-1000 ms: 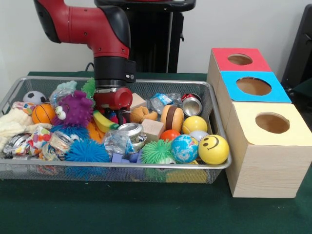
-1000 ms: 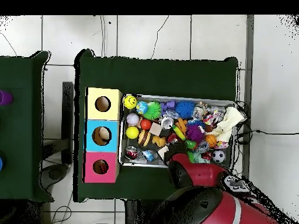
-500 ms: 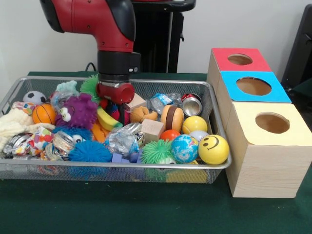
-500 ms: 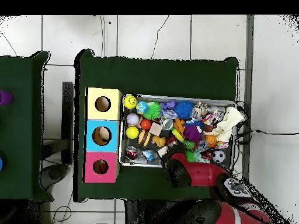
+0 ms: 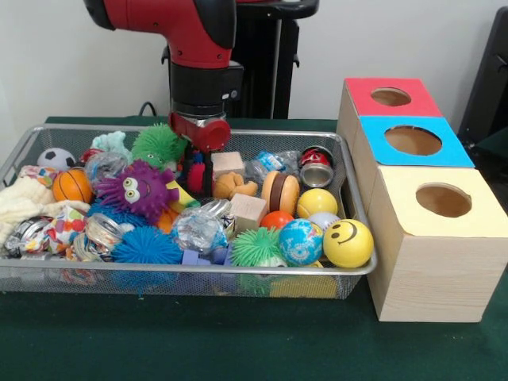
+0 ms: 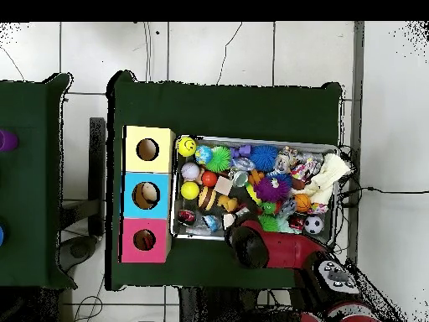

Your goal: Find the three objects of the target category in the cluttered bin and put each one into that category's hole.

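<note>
Bin (image 5: pixel 349 171) packed tight; box holes (image 5: pixel 443 199) unobstructed.

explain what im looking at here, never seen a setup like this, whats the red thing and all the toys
The red and black thing is a robot arm. Its gripper reaches down into a wire mesh bin on a green-covered table. It looks open, but I cannot tell whether it is holding anything.

One picture is taken from across the table, facing the robot. The other looks straight down from above, so the sides appear turned around.

The bin is packed with small toys: a purple fuzzy monster, a yellow smiley ball, a globe ball, a mini basketball, wooden blocks, crushed cans and more.

Beside the bin stands a wooden box with red, blue and yellow tops, each with a round hole for sorted items.
</note>
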### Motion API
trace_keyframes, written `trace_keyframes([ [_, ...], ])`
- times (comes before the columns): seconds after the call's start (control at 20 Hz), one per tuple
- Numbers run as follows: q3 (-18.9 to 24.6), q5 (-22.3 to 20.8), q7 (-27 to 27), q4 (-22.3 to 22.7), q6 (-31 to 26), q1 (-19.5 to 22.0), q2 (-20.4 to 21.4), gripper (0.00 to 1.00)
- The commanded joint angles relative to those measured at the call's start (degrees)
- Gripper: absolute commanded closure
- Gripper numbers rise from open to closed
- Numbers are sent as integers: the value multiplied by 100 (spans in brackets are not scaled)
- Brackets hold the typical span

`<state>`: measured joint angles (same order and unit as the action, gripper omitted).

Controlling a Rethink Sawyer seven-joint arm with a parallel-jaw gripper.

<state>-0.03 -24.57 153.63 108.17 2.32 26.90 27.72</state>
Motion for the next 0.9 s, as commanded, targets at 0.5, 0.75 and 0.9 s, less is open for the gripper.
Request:
trace_keyframes([
  [0.5,140,422,336,107,-507,-221,-224,0],
  [0.75,275,501,263,201,-770,-136,35,0],
  [0.9,357,584,211,234,-957,-105,193,0],
])
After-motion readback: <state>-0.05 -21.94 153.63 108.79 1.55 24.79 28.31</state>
